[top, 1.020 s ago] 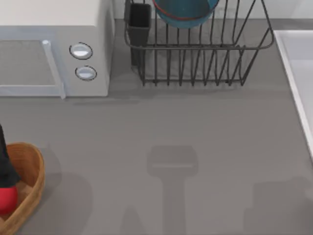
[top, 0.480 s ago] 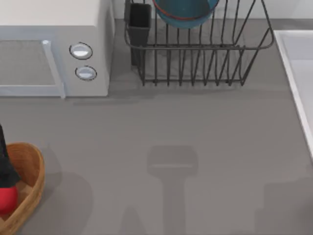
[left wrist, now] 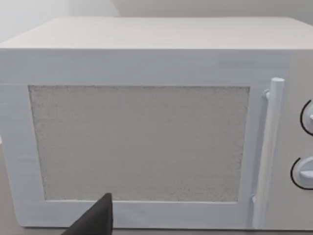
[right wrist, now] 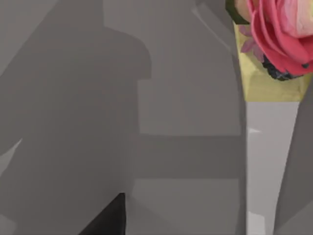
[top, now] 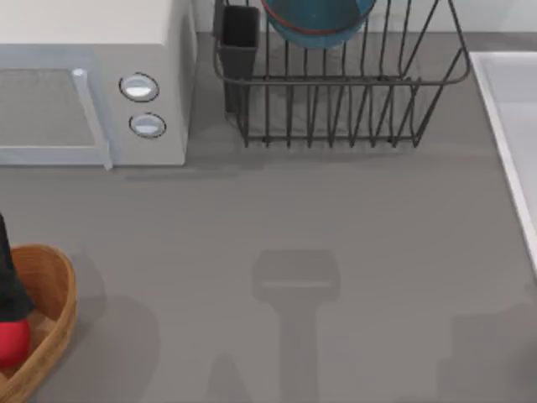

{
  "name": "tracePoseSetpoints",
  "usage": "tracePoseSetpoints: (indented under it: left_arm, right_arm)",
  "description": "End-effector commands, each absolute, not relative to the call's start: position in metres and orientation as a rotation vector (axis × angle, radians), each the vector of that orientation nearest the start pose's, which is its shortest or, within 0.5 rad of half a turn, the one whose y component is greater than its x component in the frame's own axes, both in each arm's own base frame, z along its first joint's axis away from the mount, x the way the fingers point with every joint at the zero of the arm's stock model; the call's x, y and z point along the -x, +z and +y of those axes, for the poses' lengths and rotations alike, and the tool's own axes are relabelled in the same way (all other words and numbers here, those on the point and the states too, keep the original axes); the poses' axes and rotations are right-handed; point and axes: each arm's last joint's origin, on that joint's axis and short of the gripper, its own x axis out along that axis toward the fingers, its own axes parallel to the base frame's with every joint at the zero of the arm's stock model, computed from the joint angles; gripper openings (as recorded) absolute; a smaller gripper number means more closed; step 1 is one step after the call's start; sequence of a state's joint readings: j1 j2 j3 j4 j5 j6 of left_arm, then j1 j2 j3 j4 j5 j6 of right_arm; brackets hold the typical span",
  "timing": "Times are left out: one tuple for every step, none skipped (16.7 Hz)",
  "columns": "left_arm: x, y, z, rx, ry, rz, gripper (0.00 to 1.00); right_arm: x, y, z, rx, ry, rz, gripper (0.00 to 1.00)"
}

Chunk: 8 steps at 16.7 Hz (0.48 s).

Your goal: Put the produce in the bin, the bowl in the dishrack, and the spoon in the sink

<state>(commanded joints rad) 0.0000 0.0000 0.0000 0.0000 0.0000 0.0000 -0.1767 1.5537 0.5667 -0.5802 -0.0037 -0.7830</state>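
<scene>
At the top view's lower left edge, the small bright red rounded produce (top: 12, 343) lies inside the round light-brown wooden bin (top: 52, 323), with the dark left hand (top: 10, 290) just above it — whether its fingers are open or closed cannot be told. The glossy blue bowl (top: 317, 20) sits in the dark wire dishrack (top: 336, 84) at the top centre. The pale rectangular sink (top: 503, 126) runs along the grey bench (top: 336, 218)'s right edge — the white microwave (top: 92, 84) stands upper left.

Bowl (top: 317, 21) cut by top edge; produce (top: 12, 342), bin (top: 49, 315) — clipped at left edge.
</scene>
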Motion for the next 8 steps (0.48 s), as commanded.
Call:
tracePoseSetpoints:
  left_arm:
    - [-0.1057, 0.16, -0.0012, 0.0, 0.0, 0.0, 1.0]
    - [-0.1057, 0.16, -0.0012, 0.0, 0.0, 0.0, 1.0]
    - [-0.1057, 0.16, -0.0012, 0.0, 0.0, 0.0, 1.0]
    - [-0.1057, 0.16, -0.0012, 0.0, 0.0, 0.0, 1.0]
    - [-0.1057, 0.16, -0.0012, 0.0, 0.0, 0.0, 1.0]
    - [-0.1057, 0.16, -0.0012, 0.0, 0.0, 0.0, 1.0]
    - [-0.1057, 0.16, -0.0012, 0.0, 0.0, 0.0, 1.0]
    - [-0.1057, 0.16, -0.0012, 0.0, 0.0, 0.0, 1.0]
  right_arm:
    - [-0.2033, 0.0931, -0.0363, 0.473, 0.476, 1.513, 0.32]
    - [-0.2033, 0.0931, -0.0363, 0.473, 0.476, 1.513, 0.25]
    - [-0.2033, 0.0931, -0.0363, 0.473, 0.476, 1.513, 0.17]
    - [-0.2033, 0.0931, -0.0363, 0.473, 0.476, 1.513, 0.1]
    - [-0.2033, 0.0931, -0.0363, 0.473, 0.476, 1.513, 0.02]
    - [-0.2033, 0.0931, -0.0363, 0.473, 0.476, 1.513, 0.0]
    - [-0.2033, 0.0931, -0.0363, 0.473, 0.476, 1.513, 0.0]
    - [-0.2033, 0.0931, -0.0363, 0.473, 0.476, 1.513, 0.0]
